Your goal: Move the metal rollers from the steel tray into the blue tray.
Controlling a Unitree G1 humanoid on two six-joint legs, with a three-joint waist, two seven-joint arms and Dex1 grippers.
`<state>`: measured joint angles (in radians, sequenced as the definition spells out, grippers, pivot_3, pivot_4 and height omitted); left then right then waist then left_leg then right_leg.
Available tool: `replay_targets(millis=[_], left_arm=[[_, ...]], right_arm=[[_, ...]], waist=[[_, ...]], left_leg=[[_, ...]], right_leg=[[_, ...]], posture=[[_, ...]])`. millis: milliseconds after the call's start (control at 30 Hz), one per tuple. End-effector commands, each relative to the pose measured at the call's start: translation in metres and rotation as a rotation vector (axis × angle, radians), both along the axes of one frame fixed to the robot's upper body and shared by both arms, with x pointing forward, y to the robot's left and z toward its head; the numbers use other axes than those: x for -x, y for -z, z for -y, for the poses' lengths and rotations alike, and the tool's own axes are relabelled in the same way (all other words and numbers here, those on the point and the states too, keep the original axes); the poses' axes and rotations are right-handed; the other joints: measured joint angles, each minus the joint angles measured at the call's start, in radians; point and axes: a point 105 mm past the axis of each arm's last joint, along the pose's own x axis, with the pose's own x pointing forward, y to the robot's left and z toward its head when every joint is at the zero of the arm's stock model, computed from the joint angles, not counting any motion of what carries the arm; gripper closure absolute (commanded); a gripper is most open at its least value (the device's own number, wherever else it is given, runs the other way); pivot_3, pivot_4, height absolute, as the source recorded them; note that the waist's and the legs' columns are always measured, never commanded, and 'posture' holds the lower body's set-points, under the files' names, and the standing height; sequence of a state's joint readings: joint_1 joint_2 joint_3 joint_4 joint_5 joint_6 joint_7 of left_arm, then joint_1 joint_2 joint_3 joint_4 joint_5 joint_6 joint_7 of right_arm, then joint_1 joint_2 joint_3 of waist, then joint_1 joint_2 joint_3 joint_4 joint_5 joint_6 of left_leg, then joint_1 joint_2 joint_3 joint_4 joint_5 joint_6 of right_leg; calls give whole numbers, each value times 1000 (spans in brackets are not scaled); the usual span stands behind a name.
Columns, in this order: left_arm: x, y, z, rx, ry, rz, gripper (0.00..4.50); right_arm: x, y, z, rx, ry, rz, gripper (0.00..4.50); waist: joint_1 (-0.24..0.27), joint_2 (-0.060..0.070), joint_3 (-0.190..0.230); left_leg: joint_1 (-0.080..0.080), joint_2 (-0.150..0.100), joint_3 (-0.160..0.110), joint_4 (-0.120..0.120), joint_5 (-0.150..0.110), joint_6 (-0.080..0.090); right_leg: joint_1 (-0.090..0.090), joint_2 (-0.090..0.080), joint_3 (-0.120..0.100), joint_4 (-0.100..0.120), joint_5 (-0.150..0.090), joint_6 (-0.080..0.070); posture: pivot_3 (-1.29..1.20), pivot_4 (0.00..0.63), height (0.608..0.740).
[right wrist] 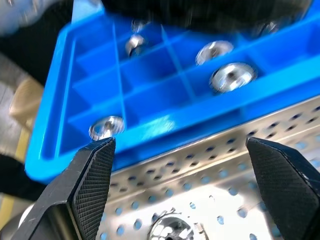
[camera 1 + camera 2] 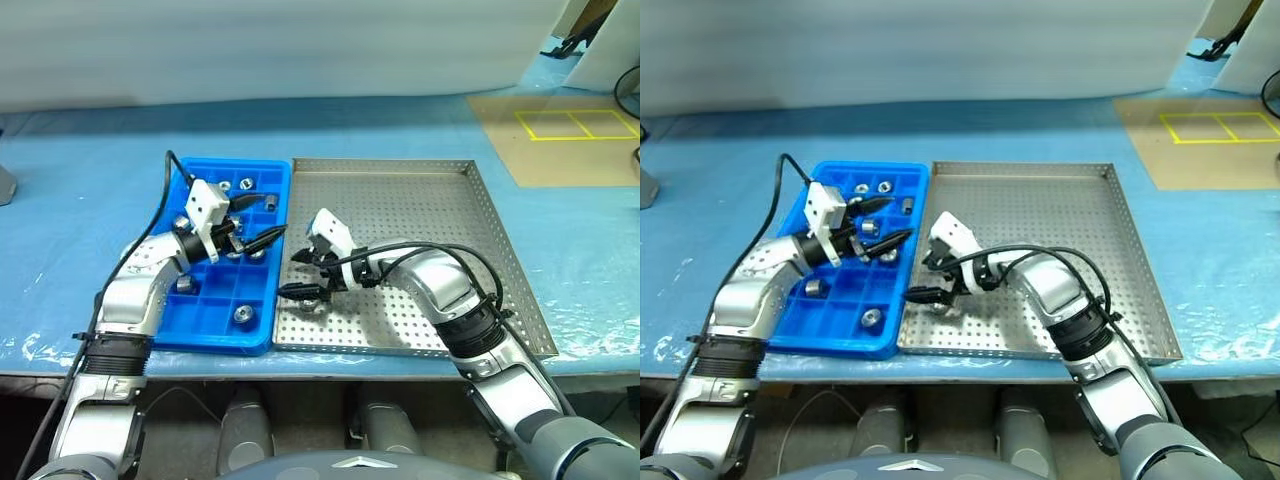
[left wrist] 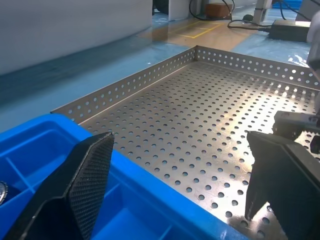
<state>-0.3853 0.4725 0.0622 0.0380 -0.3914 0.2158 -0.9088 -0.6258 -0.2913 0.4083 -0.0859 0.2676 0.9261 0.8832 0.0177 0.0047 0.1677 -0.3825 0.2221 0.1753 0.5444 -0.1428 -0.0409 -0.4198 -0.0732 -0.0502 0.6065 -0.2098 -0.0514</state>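
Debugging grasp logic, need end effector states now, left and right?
Left end effector: open, empty, over the blue tray.
Right end effector: open, empty, above a metal roller in the steel tray.

No text, label, brand or number can be read anywhere. The one sign is a yellow outline of two boxes, marked on a brown mat on the counter.

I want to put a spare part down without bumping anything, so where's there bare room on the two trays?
The steel tray is bare across its far and right part, up to the perforated rims. Its near left corner is crowded: the right pincer hangs open over a metal roller there. The blue tray is busy, with rollers in several compartments and the open left pincer above it.
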Motion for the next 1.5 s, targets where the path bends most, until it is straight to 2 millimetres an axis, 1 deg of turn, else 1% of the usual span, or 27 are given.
replay_targets(millis=[33, 133, 367, 500, 633, 900, 1000, 1167, 1233, 1300, 1367, 1500], left_arm=[[5, -19, -8, 6, -21, 62, 0], [6, -20, -12, 1, -36, 61, 0], [6, -21, -14, -3, -48, 59, 0], [5, -20, -11, -3, -46, 57, 0], [5, -22, -11, -4, -44, 60, 0], [4, -23, -8, -3, -39, 61, 0], [4, -22, -8, -4, -38, 59, 0], [4, -22, -8, -10, -39, 58, 0], [4, -22, -7, -12, -38, 59, 0], [4, -22, -7, -12, -36, 60, 0], [3, -21, -7, -13, -35, 59, 0], [2, -22, -6, -13, -31, 63, 0]], right_arm=[[-3, -9, -3, 13, -27, 54, 138], [-6, 1, 6, 68, -52, 38, 138], [-5, 5, 15, 146, -95, 54, 138], [-8, 7, 11, 139, -104, 40, 138], [-2, 10, 9, 144, -131, 6, 138], [-1, 14, 3, 155, -150, -39, 138], [-10, 18, 7, 176, -117, -44, 696], [-15, 22, 11, 193, -98, -53, 2336], [-16, 22, 11, 197, -88, -54, 3068], [-22, 21, 11, 200, -67, -41, 3588], [-28, 19, 10, 200, -54, -19, 3969], [-48, 5, 4, 158, -10, 43, 3969]], waist=[[1, 0, 0], [3, 0, 0], [7, 0, 0], [7, 0, 0], [8, 0, 0], [8, 0, 0], [8, 0, 0], [9, 0, 0], [10, 0, 0], [10, 0, 0], [9, -1, 0], [8, -1, 0]], left_leg=[[0, 0, 0, 0, 0, 0], [0, 0, 0, 0, 0, 0], [0, 0, 0, 0, 0, 0], [0, 0, 0, 0, 0, 0], [0, 0, 0, 1, 0, 0], [0, 0, 0, 1, 0, 0], [0, 0, 0, 1, 0, 0], [0, 0, 0, 1, 0, -1], [1, 0, 0, 1, 0, -1], [1, 0, 0, 1, 0, 0], [1, 0, 0, 2, 1, -1], [1, 0, 0, 2, 1, -1]], right_leg=[[0, 0, 0, 0, 0, 0], [0, 0, 0, 0, 0, 0], [0, 0, 0, 0, 0, 0], [0, 0, 0, 1, 0, 0], [0, 0, 0, 1, 0, 0], [0, 0, 0, 2, 0, 0], [0, 0, 0, 2, 0, -1], [0, 0, 0, 2, 0, -1], [0, 0, 0, 3, 0, -1], [0, 0, 0, 3, 0, -1], [1, 0, 0, 3, 0, -1], [0, 0, 0, 4, 1, -1]], posture=[[-142, 150, 740], [-135, 150, 740], [-135, 150, 740], [-137, 150, 740], [-140, 150, 740], [-139, 150, 740], [-139, 150, 740], [-139, 150, 740], [-141, 150, 740], [-146, 150, 740], [-148, 150, 740], [-152, 150, 740]])
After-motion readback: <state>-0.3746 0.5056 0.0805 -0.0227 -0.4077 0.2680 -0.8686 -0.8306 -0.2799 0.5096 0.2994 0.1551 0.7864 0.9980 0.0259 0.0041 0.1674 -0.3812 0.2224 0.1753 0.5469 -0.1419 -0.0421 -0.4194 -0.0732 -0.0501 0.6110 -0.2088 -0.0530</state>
